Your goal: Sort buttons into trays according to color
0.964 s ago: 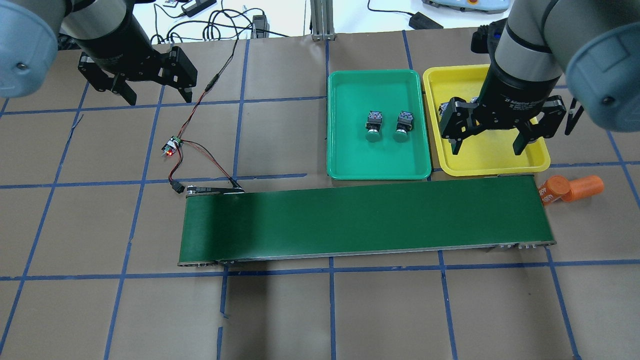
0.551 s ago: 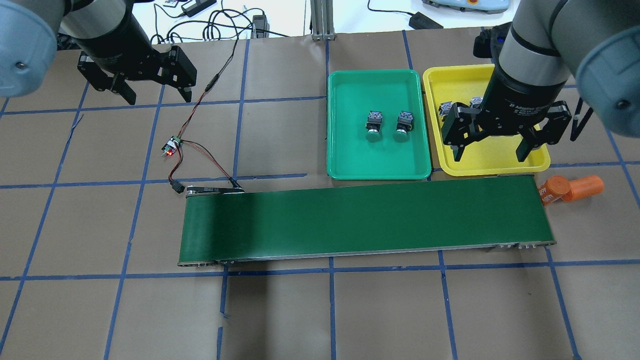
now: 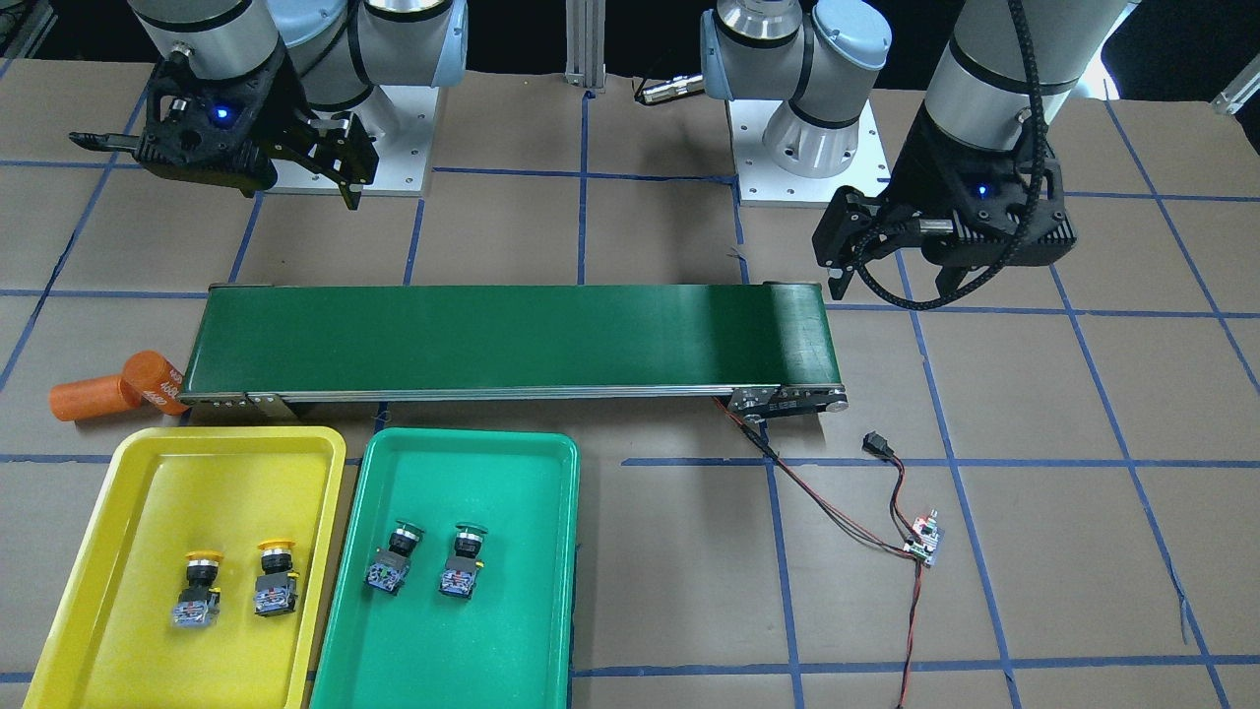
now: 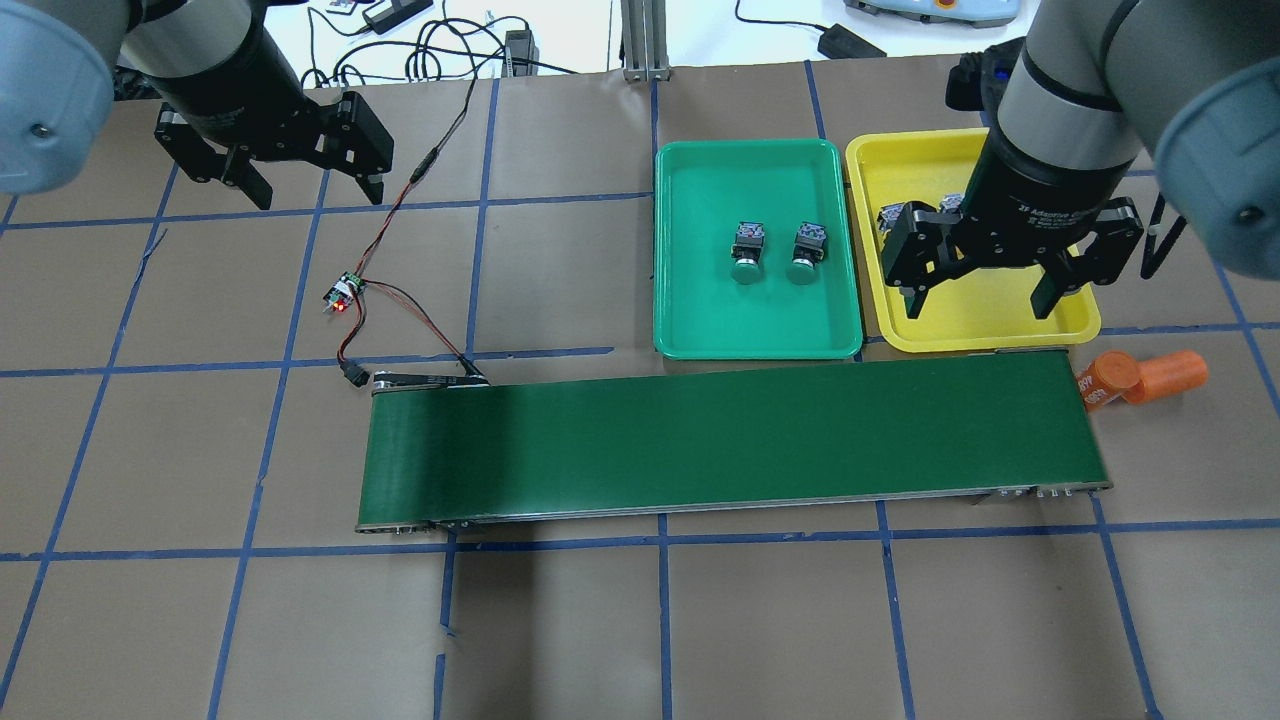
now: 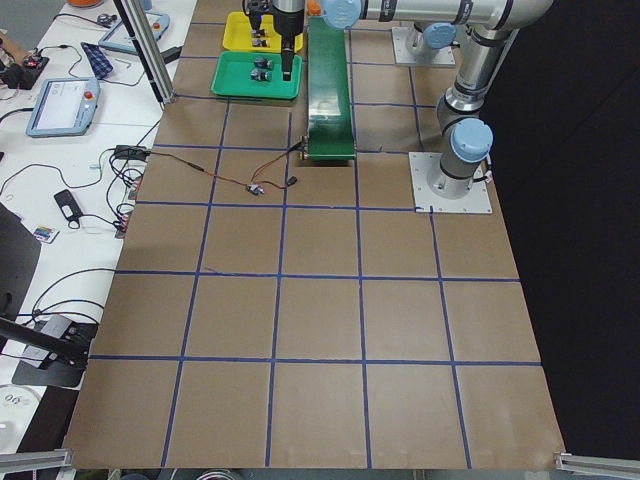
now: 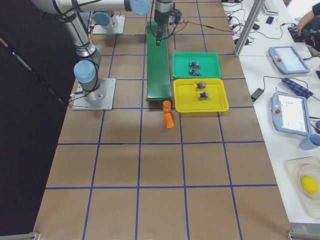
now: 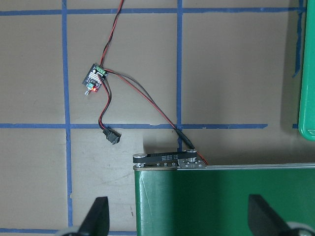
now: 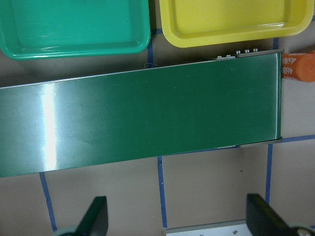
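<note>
Two green-capped buttons (image 4: 748, 252) (image 4: 806, 251) lie side by side in the green tray (image 4: 700, 330). They also show in the front view (image 3: 394, 558) (image 3: 465, 562). Two yellow-capped buttons (image 3: 200, 588) (image 3: 276, 581) lie in the yellow tray (image 3: 128, 463). In the overhead view my right arm mostly hides them. My right gripper (image 4: 977, 308) is open and empty, high up near the belt's right end. Its wrist view (image 8: 177, 219) shows the belt below it. My left gripper (image 4: 318, 198) is open and empty, high over the belt's left end (image 7: 178, 221).
A long dark-green conveyor belt (image 4: 735, 435) runs across the table in front of both trays. Two orange cylinders (image 4: 1145, 377) lie at its right end. A small circuit board (image 4: 342, 293) with red and black wires lies at its left end.
My right gripper has shifted slightly right and toward me in the overhead view, still open. The left arm and all the buttons have not moved.
</note>
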You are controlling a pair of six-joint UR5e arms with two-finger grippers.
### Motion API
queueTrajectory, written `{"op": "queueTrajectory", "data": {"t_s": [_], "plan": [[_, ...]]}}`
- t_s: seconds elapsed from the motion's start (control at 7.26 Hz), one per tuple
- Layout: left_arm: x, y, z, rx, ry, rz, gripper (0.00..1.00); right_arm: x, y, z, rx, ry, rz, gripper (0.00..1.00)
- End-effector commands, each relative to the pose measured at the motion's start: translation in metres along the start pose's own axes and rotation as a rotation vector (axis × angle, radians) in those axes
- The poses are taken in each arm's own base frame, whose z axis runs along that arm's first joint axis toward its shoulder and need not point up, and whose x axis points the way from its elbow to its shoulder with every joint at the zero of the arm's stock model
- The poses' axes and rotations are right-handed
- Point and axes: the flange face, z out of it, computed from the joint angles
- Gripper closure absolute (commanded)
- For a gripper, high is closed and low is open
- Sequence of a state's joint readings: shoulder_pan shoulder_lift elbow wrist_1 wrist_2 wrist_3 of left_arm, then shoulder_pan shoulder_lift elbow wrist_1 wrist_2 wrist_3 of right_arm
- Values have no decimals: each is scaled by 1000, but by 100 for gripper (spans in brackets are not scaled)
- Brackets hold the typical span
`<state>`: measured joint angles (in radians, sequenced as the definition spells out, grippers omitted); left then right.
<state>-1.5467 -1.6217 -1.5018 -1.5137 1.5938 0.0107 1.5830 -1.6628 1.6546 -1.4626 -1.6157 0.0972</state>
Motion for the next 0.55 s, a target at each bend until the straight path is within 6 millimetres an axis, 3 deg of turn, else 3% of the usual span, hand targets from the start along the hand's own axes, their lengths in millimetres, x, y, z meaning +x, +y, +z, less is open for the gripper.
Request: {"op": "queueTrajectory", "data": {"t_s": [0.0, 0.41], "plan": [[0, 0, 1, -2, 0, 0, 0, 0, -2, -1, 13, -2, 0, 0], [0, 0, 0, 0, 0, 0, 0, -2, -11, -4, 69, -6, -17, 0]]}}
